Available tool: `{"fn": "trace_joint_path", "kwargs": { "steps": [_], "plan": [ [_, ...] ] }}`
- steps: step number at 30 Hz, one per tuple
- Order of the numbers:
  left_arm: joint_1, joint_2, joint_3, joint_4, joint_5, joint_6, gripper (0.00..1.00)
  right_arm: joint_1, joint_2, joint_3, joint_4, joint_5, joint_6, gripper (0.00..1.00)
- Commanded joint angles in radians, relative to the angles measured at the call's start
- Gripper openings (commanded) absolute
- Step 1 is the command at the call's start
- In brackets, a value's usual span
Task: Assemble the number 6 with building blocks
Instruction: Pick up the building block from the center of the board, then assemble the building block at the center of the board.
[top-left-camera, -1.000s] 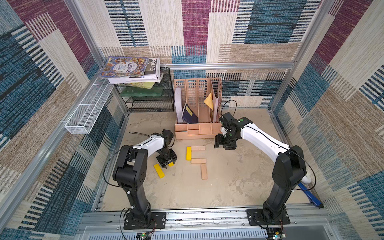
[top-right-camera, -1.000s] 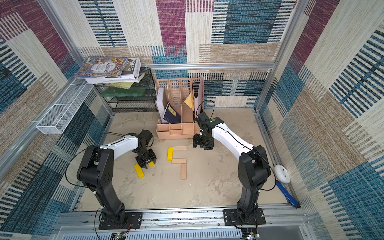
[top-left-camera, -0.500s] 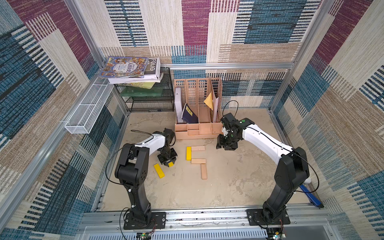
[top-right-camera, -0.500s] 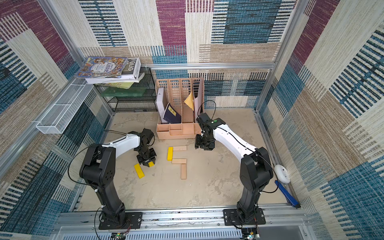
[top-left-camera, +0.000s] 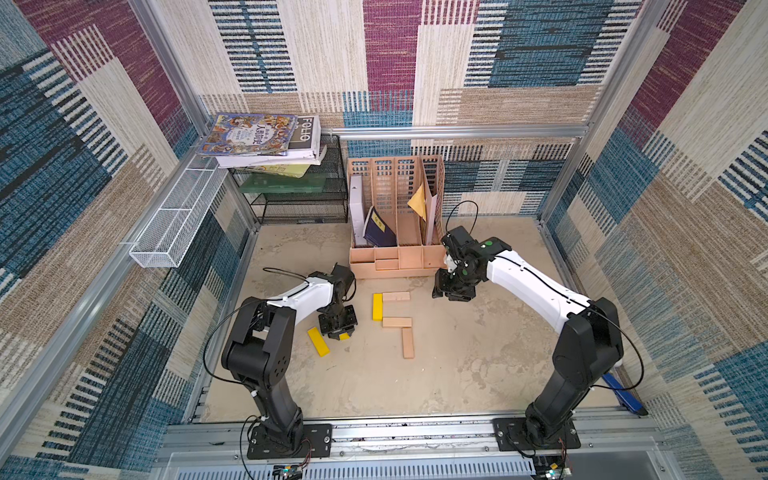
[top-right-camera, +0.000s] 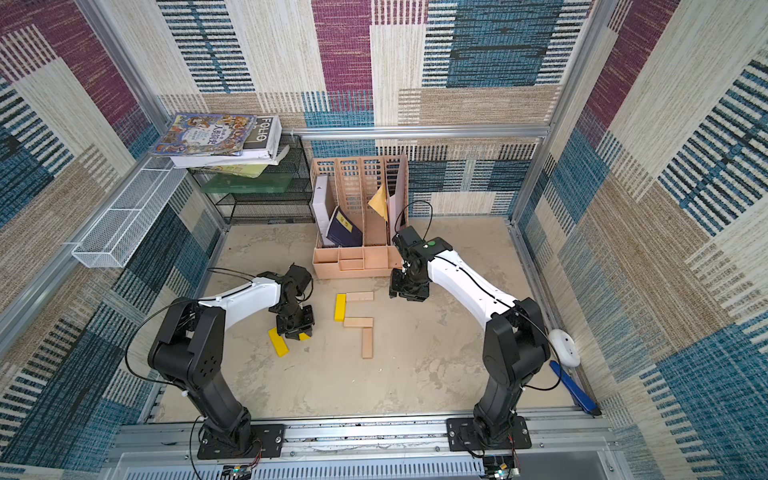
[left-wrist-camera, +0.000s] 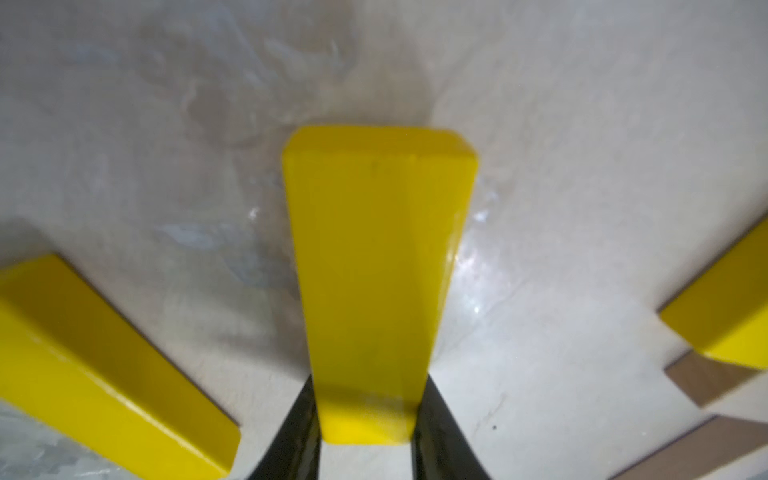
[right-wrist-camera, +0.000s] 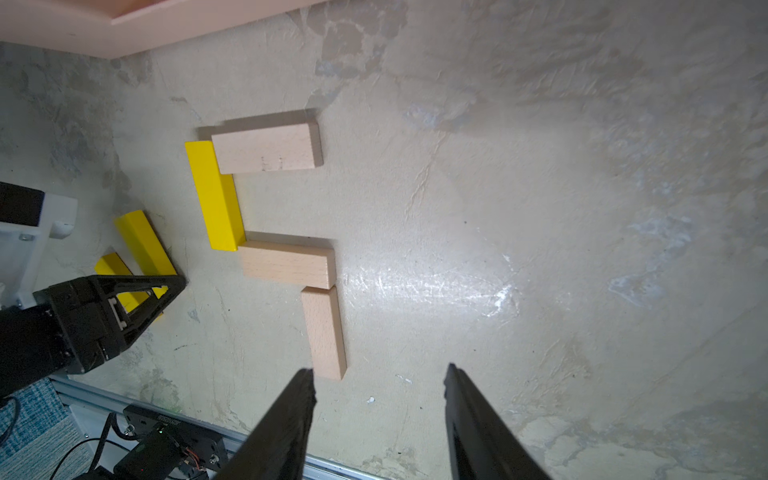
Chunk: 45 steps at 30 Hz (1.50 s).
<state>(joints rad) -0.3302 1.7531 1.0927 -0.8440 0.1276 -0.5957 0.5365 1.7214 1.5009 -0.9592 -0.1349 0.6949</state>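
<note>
Four building blocks lie joined as part of the number 5 in both top views: a yellow plank (top-left-camera: 377, 306), a pale wood plank (top-left-camera: 395, 296) at its far end, another pale plank (top-left-camera: 397, 322) at its near end, and a third (top-left-camera: 408, 343) running toward me. My left gripper (top-left-camera: 337, 326) is shut on a yellow plank (left-wrist-camera: 374, 270), low over the floor to the left of them. Another yellow plank (top-left-camera: 318, 341) lies loose beside it. My right gripper (right-wrist-camera: 378, 374) stands open and empty, right of the planks near the organizer's corner (top-left-camera: 451, 293).
A peach slotted file organizer (top-left-camera: 397, 232) stands behind the planks, close to the right gripper. A black wire rack (top-left-camera: 299, 199) with books sits at the back left, beside a white mesh basket (top-left-camera: 174, 224). A blue tool (top-left-camera: 623, 392) lies by the right wall.
The left gripper's jaws have closed on the yellow plank. The right gripper's jaws have narrowed somewhat, and it has shifted slightly by the organizer.
</note>
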Motion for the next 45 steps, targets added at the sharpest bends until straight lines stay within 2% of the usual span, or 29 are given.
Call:
{"fn": "trace_joint_path", "kwargs": {
  "steps": [1, 10, 22, 45],
  "plan": [
    [-0.016, -0.025, -0.009, -0.06, 0.001, 0.066, 0.24, 0.004, -0.018, -0.009, 0.017, 0.014, 0.017, 0.55],
    [-0.08, -0.033, 0.008, -0.101, 0.015, 0.112, 0.24, 0.007, -0.061, -0.051, 0.033, 0.026, 0.034, 0.55],
    [-0.214, 0.016, 0.062, -0.13, 0.003, 0.117, 0.24, 0.004, -0.108, -0.095, 0.045, 0.032, 0.038, 0.55],
    [-0.273, 0.113, 0.143, -0.127, 0.005, 0.034, 0.25, -0.023, -0.186, -0.177, 0.068, 0.026, 0.028, 0.55]
  ]
}}
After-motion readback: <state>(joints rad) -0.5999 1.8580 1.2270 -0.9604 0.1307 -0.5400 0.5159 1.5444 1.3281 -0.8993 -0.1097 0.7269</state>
